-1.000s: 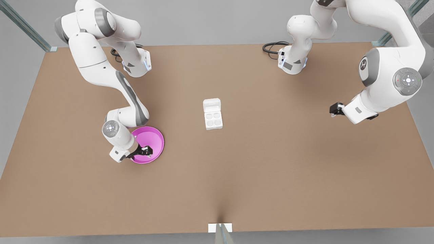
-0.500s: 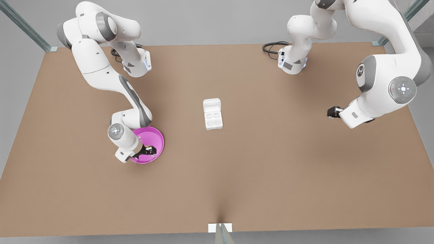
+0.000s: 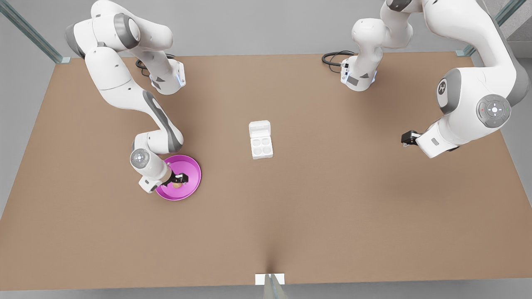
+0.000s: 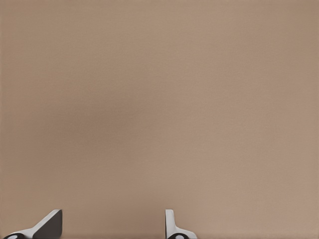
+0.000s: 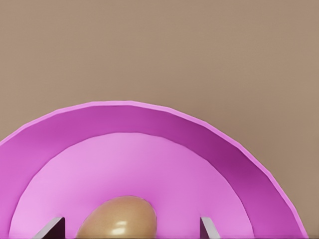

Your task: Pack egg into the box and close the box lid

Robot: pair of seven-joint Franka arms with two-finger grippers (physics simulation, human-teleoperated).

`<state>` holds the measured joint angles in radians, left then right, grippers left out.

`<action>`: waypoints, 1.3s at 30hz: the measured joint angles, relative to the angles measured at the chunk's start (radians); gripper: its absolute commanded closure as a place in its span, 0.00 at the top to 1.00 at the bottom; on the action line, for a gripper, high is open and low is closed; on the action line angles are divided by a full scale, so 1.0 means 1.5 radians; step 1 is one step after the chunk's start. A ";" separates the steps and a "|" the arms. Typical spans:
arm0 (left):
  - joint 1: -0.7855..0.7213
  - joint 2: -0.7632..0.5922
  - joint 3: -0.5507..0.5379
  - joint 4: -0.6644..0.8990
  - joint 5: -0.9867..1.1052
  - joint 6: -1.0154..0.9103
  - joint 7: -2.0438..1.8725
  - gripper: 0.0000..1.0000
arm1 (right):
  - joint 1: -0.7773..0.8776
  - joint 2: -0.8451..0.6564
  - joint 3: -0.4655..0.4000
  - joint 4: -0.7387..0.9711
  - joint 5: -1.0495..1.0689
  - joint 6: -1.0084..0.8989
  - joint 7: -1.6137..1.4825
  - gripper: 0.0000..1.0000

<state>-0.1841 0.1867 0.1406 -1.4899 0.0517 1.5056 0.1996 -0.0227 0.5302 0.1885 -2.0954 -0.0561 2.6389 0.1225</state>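
Right pincer [image 3: 179, 181] open astride egg [image 5: 118, 217] | egg smooth, glossy tan | left pincer [image 3: 405, 138] open, waiting

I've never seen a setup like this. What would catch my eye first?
Probably the bright pink plate at the front view's left, with a tan egg lying in it and the right claw poised open around the egg. Mid-table sits the small white box, its box lid open. The left claw waits at the front view's right, open over bare table.

The egg [image 3: 177, 185] lies in the plate [image 3: 193, 174], well to the front view's left of the box [image 3: 261, 146].
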 measured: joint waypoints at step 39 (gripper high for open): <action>0.003 0.012 0.000 0.000 -0.001 0.012 0.002 1.00 | 0.393 0.028 0.047 0.256 0.080 -0.225 0.406 0.39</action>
<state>-0.1794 0.2042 0.1408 -1.4899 0.0503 1.5243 0.2023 0.5667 0.5727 0.2591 -1.7119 0.0645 2.3017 0.7309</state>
